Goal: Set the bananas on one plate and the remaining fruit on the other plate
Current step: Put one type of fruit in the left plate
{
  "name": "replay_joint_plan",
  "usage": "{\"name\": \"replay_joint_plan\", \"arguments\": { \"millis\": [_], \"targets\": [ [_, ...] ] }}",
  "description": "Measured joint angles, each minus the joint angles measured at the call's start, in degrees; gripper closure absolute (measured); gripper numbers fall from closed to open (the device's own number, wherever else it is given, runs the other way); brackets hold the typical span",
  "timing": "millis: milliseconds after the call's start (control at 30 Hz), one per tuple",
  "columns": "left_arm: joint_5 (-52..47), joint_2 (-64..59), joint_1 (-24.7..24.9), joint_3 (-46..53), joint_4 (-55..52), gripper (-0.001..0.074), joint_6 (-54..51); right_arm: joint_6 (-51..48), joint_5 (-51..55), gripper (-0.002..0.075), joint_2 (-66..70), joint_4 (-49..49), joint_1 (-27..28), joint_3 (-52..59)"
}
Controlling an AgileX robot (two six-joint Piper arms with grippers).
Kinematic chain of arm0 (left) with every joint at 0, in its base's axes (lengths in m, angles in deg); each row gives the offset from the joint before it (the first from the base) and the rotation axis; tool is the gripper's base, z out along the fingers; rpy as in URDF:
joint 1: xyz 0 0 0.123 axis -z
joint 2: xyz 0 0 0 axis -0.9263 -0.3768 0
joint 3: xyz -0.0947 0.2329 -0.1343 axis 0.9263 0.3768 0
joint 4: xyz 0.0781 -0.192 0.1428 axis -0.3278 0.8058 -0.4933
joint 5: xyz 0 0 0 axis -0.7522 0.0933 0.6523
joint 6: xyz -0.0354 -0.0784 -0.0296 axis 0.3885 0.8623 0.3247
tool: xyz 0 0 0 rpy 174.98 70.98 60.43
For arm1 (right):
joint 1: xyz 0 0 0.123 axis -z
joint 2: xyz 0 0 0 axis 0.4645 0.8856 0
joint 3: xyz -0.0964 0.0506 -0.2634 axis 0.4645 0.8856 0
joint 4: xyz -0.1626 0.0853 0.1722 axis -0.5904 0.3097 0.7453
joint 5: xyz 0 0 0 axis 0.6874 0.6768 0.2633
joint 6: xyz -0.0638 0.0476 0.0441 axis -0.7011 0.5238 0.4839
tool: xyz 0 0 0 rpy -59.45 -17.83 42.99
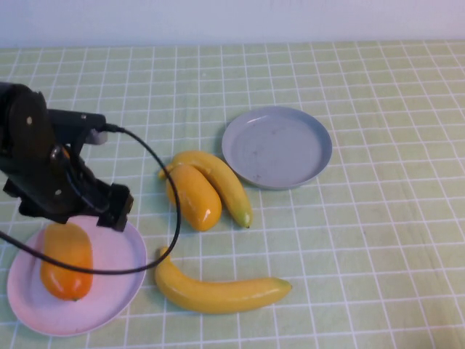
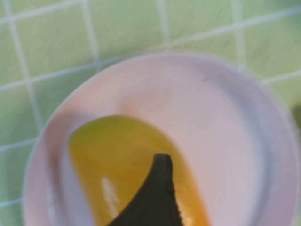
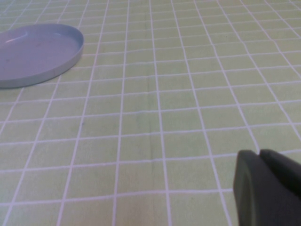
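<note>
One orange-yellow mango [image 1: 67, 260] lies on the pale pink plate [image 1: 116, 283] at the front left. My left gripper [image 1: 69, 218] hovers just above it, open; in the left wrist view one dark finger [image 2: 157, 197] hangs over the mango [image 2: 117, 160] on the pink plate [image 2: 211, 117]. The second mango [image 1: 195, 196] lies mid-table against one banana [image 1: 221, 182]. The other banana [image 1: 218, 291] lies in front, next to the pink plate. The grey-blue plate [image 1: 277, 147] holds nothing. My right gripper [image 3: 261, 153] is shut and empty, low over the cloth, out of the high view.
A green checked cloth [image 1: 378, 240] covers the table. The left arm's black cable [image 1: 171, 211] loops over the pink plate's rim toward the mango and banana. The grey-blue plate [image 3: 33, 54] lies far from my right gripper in the right wrist view.
</note>
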Motion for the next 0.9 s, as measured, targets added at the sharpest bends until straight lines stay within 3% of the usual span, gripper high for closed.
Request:
{"name": "replay_joint_plan", "arguments": {
  "millis": [333, 600, 900],
  "targets": [
    [2.8, -2.3, 5.2, -11.8, 4.7, 0.0083, 10.0, 0.0, 0.0, 0.0742, 0.0, 0.0, 0.0, 0.0],
    [-3.4, -14.1, 8.7, -22.3, 5.1, 0.0083, 18.7, 0.0, 0.0, 0.0741, 0.0, 0.0, 0.0, 0.0],
    [-4.7, -22.5, 12.0, -28.9, 5.1, 0.0083, 20.8, 0.0, 0.0, 0.0742, 0.0, 0.0, 0.0, 0.0]
  ]
}}
